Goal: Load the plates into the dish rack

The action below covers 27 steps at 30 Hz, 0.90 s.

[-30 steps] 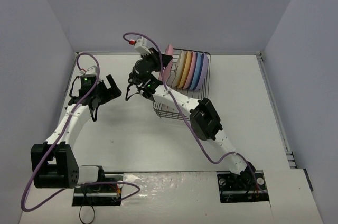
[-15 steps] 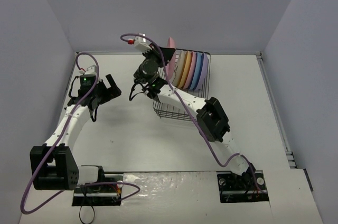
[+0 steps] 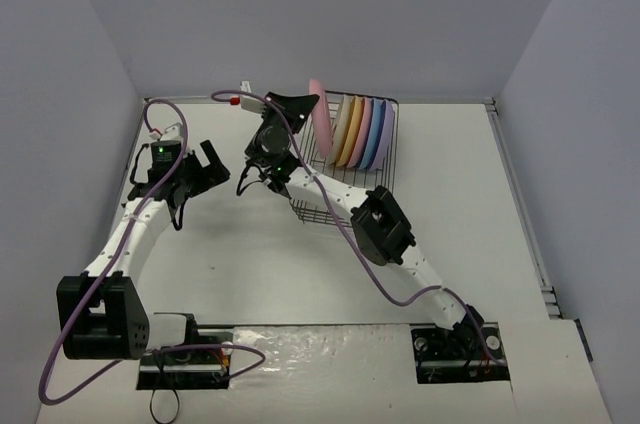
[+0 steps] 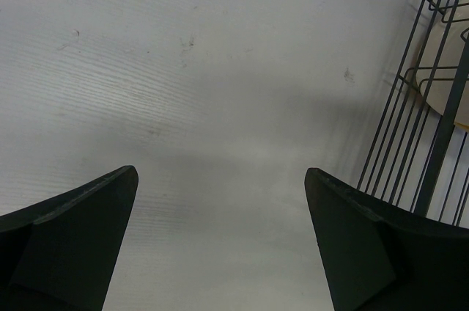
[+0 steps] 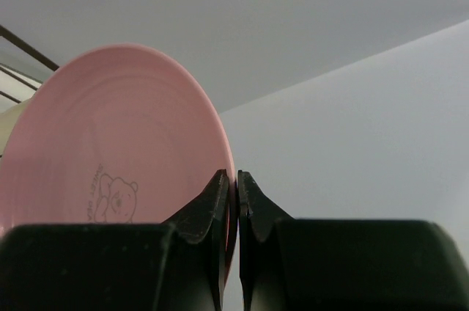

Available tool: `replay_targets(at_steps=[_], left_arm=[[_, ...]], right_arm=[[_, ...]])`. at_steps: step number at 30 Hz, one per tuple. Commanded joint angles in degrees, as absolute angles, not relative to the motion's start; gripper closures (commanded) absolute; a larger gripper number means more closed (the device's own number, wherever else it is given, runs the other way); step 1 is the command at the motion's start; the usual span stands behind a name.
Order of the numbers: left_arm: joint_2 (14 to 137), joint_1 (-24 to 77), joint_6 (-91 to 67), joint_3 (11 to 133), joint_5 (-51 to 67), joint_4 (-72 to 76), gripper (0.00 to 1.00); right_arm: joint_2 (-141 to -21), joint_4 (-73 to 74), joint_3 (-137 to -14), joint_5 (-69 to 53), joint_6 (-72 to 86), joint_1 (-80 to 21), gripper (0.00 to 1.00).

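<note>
Right gripper [image 5: 233, 179] on round matte pink plate [image 5: 117, 142]

Pink round plastic plate [image 5: 117, 149]: matt, smooth, faint concentric ridges, thin printed bear outline. Black wire dish rack [image 4: 444, 135]: thin metal rod, dark coating, low sheen. White table top [image 4: 183, 91]: matt, fine parallel grain, a few dark scuffs. Left gripper [image 4: 220, 186] fingers [image 4: 66, 245]: black plastic, matt, smooth.
</note>
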<state>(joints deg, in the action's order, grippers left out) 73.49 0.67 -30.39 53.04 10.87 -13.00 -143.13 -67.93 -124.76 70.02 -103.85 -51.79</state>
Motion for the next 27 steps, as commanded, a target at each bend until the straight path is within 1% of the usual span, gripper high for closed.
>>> replay_targets(at_steps=[1, 8, 18, 22, 27], left_arm=[[72.4, 0.4, -29.7, 55.5, 11.8, -10.1, 0.03], [72.7, 0.3, -29.6, 55.5, 12.0, -9.8, 0.03], [74.1, 0.4, -29.6, 55.8, 12.6, -9.3, 0.03], [74.4, 0.4, -29.5, 55.9, 12.7, -9.5, 0.03], [74.1, 0.4, -29.4, 55.8, 12.5, -9.6, 0.03]], right_arm=[[-143.1, -72.9, -129.1, 69.2, -108.0, -51.9, 1.00], [-147.2, -74.1, -135.9, 68.5, -111.9, -51.9, 1.00], [-145.3, -74.9, -136.1, 67.9, -111.8, -51.8, 1.00], [-146.3, -69.9, -138.1, 68.3, -108.8, -51.2, 1.00], [-147.2, -73.6, -140.1, 67.9, -111.9, -50.0, 1.00]])
